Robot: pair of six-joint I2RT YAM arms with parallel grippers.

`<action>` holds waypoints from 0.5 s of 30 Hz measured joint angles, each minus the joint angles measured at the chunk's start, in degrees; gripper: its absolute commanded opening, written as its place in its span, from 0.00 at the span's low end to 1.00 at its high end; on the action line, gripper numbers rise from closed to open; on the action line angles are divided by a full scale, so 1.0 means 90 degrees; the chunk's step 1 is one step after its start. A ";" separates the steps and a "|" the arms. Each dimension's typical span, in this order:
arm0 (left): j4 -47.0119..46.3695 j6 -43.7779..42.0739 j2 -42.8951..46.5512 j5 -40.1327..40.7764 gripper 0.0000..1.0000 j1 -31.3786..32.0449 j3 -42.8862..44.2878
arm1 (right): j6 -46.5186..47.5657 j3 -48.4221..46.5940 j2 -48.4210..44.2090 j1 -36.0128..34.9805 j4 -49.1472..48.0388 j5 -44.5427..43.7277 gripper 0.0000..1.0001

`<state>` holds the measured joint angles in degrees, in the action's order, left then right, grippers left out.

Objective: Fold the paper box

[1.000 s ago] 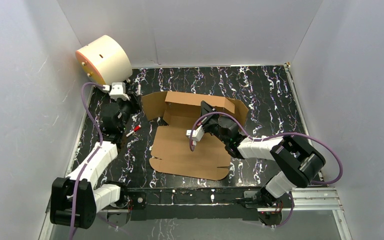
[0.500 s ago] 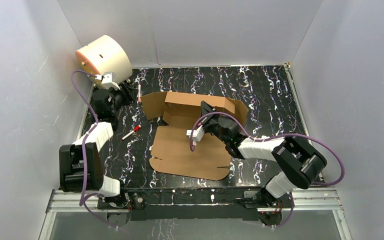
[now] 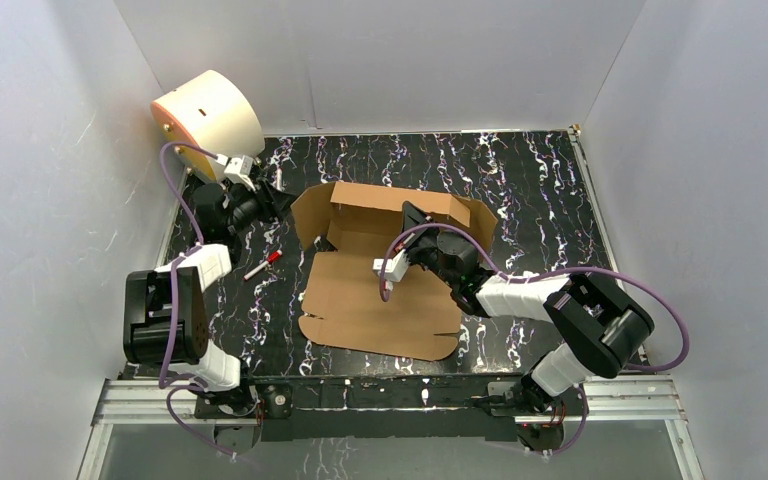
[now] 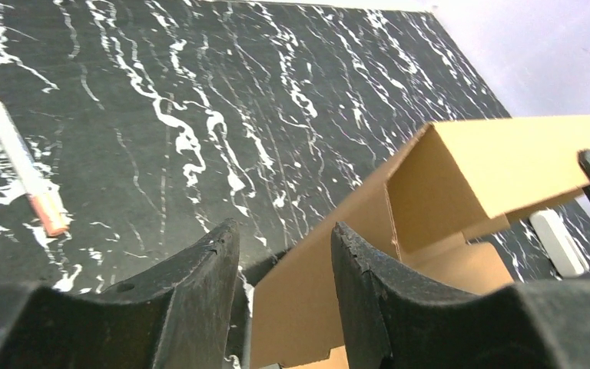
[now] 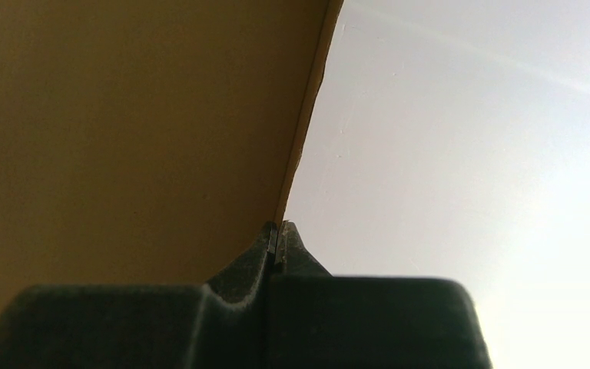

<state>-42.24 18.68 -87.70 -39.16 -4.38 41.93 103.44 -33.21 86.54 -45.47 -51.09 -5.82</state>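
You have the paper box [image 3: 380, 280] in the middle of the worktop [image 3: 530, 190], only partly formed. Its broad near panel lies flat, with rounded corners pointing toward the arm bases. At the far end a wall stands up from the sheet, and a rounded flap angles outward at each end of that wall.

Your right hand [image 3: 412, 215] is reached in over the flat panel to the raised wall. In the right wrist view its fingers [image 5: 265, 254] are pressed together and the cardboard edge runs straight down into the seam between them, so it is pinching that wall.

Your left hand [image 4: 284, 231] sits at the box's left end with its jaws spread apart, gripping nothing. In the left wrist view the left flap rises just beyond the gap between the fingers [image 4: 200, 269]. You cannot tell from that view whether either finger touches it.

A red-tipped marker [image 3: 262, 264] lies on the worktop between the left arm and the box, apart from both. The left wrist view shows a white pen with an orange end [image 4: 19, 165] on the worktop, and you cannot tell if it is the same one. A cream drum [image 3: 210, 118] sits tilted in the far left corner, well apart from the box.
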 measured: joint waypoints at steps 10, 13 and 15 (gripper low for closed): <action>-0.0308 -0.0032 -0.0002 -0.0855 0.46 0.0160 -0.0444 | -0.0049 -0.0005 0.0000 -0.0005 0.0022 0.0010 0.00; -0.0328 -0.0090 -0.0002 -0.0979 0.46 0.0304 -0.0478 | -0.0083 -0.0012 0.0000 -0.0005 0.0046 0.0024 0.00; -0.0357 -0.0131 -0.0002 -0.1037 0.46 0.0437 -0.0517 | -0.0095 -0.0017 0.0000 -0.0010 0.0066 0.0024 0.00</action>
<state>-45.45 17.50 -87.72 -48.49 -0.45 37.28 102.59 -33.36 86.54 -45.56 -50.50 -5.61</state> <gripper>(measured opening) 0.458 0.019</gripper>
